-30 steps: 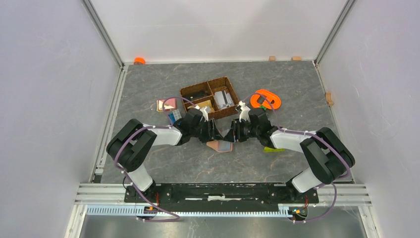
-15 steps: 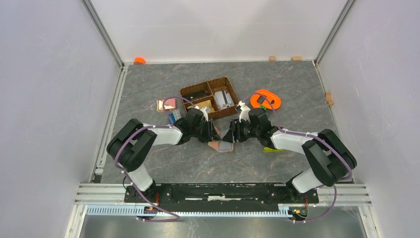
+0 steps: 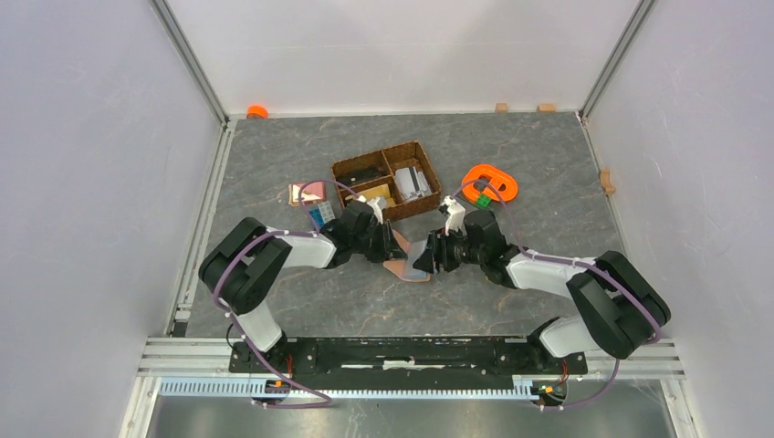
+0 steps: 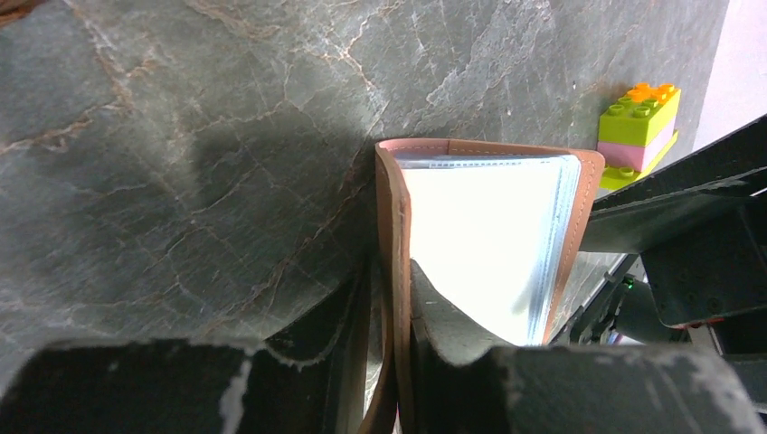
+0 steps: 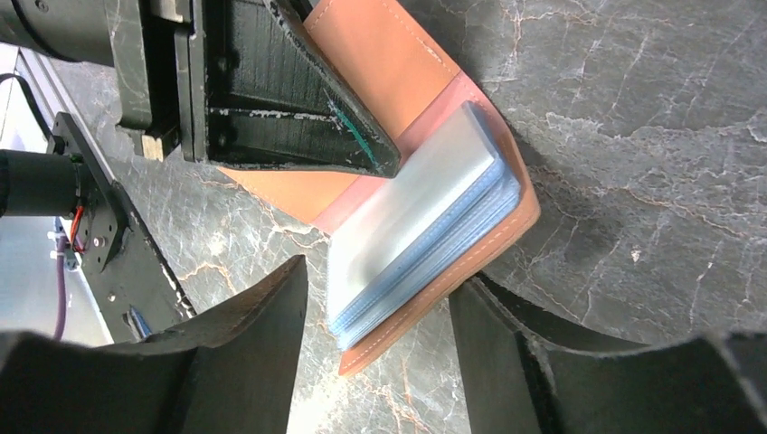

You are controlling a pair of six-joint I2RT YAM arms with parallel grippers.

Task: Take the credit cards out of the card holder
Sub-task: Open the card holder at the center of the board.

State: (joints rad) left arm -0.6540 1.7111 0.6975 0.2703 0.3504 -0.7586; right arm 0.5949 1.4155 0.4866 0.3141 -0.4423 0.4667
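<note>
The grey marbled table [image 3: 548,164] carries everything. Toward its far side sits the dark woven basket [image 3: 339,167]. There are pale flat pieces [image 3: 413,181] in its right-hand compartment, perhaps cards, though they are too small for me to tell. Nearer me, between my two arms, the brown card holder [image 3: 406,267] lies open on the table. Its stack of pale clear sleeves [image 5: 425,217] rests on the lower cover. My left fingers [image 4: 443,325] are clamped on the other cover's edge. My right fingers [image 5: 253,334] stand apart, straddling the sleeved corner. A small lime, pink and orange brick [image 4: 638,127] sits near the holder.
</note>
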